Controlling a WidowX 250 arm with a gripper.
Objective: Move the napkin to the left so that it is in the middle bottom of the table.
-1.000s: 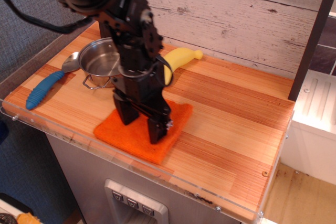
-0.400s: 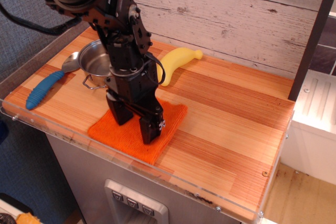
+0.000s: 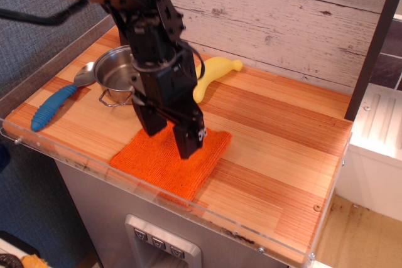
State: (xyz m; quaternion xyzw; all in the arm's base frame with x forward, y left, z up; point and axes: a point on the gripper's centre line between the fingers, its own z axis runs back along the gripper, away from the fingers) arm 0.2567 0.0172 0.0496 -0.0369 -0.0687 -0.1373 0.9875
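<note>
The hand (image 3: 169, 139) is positioned over the rear part of the napkin (image 3: 168, 162), its two black fingers (image 3: 187, 144) spread apart and holding nothing. Whether the fingertips touch the cloth cannot be determined. The napkin lies flat on the surface (image 3: 276, 155), at the near edge, close to the clear rim. Behind the arm stand a steel pot (image 3: 118, 72) and a yellow banana (image 3: 213, 73); a blue-handled spoon (image 3: 56, 101) lies to the left.

No legible text, label, brand or number anywhere in view.
</note>
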